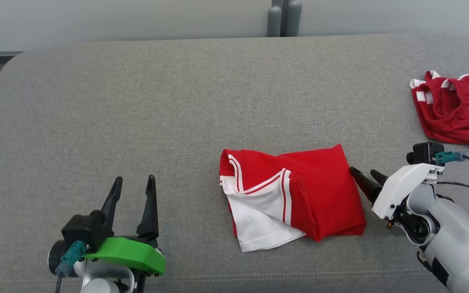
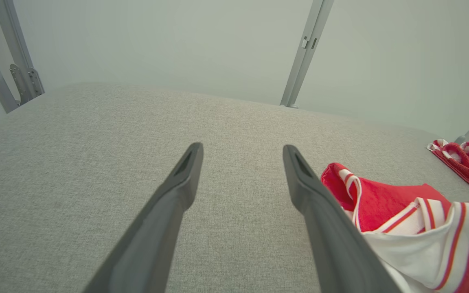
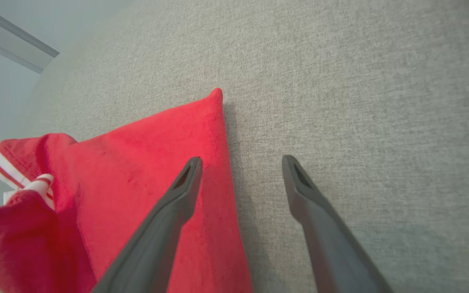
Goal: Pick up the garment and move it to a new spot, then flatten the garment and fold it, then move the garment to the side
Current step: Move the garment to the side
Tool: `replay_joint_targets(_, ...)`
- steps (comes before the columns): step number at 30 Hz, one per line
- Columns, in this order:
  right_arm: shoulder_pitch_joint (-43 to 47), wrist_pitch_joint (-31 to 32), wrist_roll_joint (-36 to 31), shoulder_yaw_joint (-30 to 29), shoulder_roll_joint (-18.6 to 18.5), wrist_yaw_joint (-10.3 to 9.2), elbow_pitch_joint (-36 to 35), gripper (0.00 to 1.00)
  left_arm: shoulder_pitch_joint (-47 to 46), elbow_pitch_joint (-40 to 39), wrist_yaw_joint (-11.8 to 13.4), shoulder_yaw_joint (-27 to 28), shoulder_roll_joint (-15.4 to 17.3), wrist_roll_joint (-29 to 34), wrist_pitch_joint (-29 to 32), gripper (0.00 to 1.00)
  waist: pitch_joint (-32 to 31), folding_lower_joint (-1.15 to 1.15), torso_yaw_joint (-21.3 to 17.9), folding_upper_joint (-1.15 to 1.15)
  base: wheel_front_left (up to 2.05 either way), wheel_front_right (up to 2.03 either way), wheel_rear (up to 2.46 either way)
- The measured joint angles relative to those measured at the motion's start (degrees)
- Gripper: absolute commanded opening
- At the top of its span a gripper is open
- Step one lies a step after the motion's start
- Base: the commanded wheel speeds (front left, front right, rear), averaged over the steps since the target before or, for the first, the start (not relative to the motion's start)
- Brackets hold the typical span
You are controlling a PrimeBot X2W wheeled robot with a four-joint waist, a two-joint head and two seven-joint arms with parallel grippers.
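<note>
Head view: soft red-and-white garment [image 1: 295,195] folded into a rumpled slab on coarse grey woven surface [image 1: 136,101], right gripper [image 1: 363,171] at its edge, left gripper [image 1: 134,178] well apart. Left wrist view: tapered fingers [image 2: 169,211] spread. Right wrist view: jaws apart, one finger over red cloth.

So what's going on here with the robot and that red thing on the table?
A two-armed robot is working on a red and white garment that lies folded on the gray padded table. Its right gripper is open at the garment's right edge, one finger over the cloth, gripping nothing. The left gripper is open too, off to the garment's left and apart from it. A second red garment lies crumpled at the table's far right.
</note>
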Motion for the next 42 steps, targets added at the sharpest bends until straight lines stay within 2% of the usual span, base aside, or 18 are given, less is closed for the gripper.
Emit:
replay_joint_targets(12,0.2,3.4,2.4,0.8,1.1,1.49,1.3,1.00,-0.3,0.1,0.0,0.7,0.0,0.4,0.0,1.00,1.6,0.00,2.2,0.00,0.00,0.00,0.00)
replay_joint_targets(13,0.1,3.6,2.8,0.8,1.1,1.51,1.4,0.90,-0.3,0.1,0.0,0.8,0.0,0.4,0.0,1.00,1.7,0.00,2.2,0.00,0.00,0.00,0.00)
replay_joint_targets(14,0.1,3.6,2.9,0.9,1.2,1.52,1.4,0.45,-0.3,0.1,0.0,0.8,0.0,0.4,0.0,1.00,1.7,0.00,2.3,0.00,0.00,0.00,0.00)
replay_joint_targets(15,0.1,3.6,2.9,0.9,1.2,1.52,1.4,0.29,-0.4,0.1,0.0,0.8,0.0,0.4,0.0,1.00,1.7,0.00,2.3,0.00,0.00,0.00,0.00)
replay_joint_targets(16,0.0,3.6,2.9,0.9,1.2,1.52,1.4,0.02,-0.4,0.1,0.0,0.8,0.0,0.4,0.0,1.00,1.8,0.00,2.3,0.00,0.00,0.00,0.00)
replay_joint_targets(24,-1.6,2.2,2.8,0.5,0.5,2.01,0.5,0.00,-0.4,0.6,0.0,1.2,0.0,0.4,0.0,1.00,1.8,0.00,2.2,0.00,0.00,0.00,0.00)
replay_joint_targets(35,-5.8,0.3,2.7,-2.1,-6.5,2.02,-1.5,0.00,-0.4,0.9,0.1,2.6,-0.1,0.5,-0.1,1.00,0.9,0.00,0.0,0.00,0.00,0.00,0.00)
replay_joint_targets(42,-7.5,0.5,2.7,-2.3,-7.7,2.02,-2.0,0.00,-0.3,1.2,0.1,2.6,-0.1,0.5,-0.1,1.00,0.1,0.00,-1.9,0.00,0.00,0.00,0.00)
